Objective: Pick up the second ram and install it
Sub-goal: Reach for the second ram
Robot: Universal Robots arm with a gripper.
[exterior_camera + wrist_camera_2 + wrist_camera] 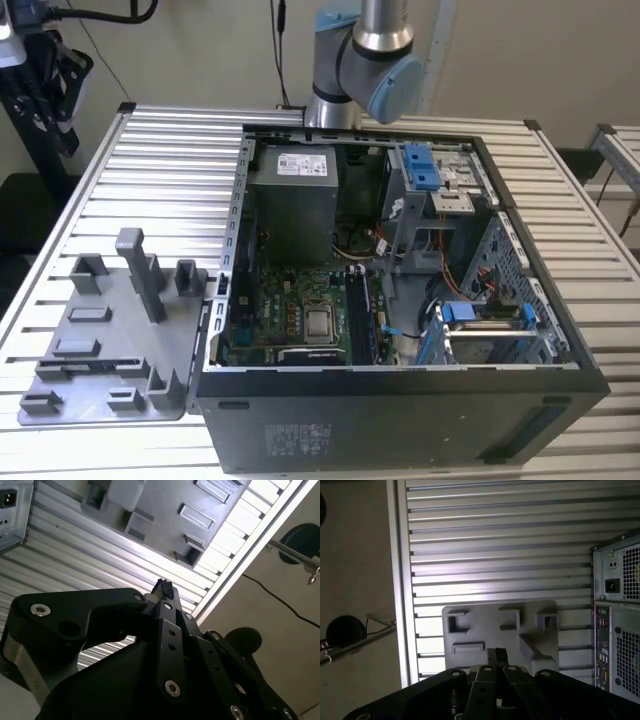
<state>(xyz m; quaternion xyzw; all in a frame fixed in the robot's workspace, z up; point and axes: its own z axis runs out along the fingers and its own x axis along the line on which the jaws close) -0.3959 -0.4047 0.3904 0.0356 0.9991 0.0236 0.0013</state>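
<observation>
The tool (496,655) is being held above the grey fixture plate (485,625) on the slatted tabletop (495,540). In both wrist views its fingers are being shown pressed together, with nothing seen between them. What appears to be the second ram (90,364), a long thin dark strip, is being carried in a slot of the fixture plate, just beside which the open computer case (400,420) is standing.
</observation>
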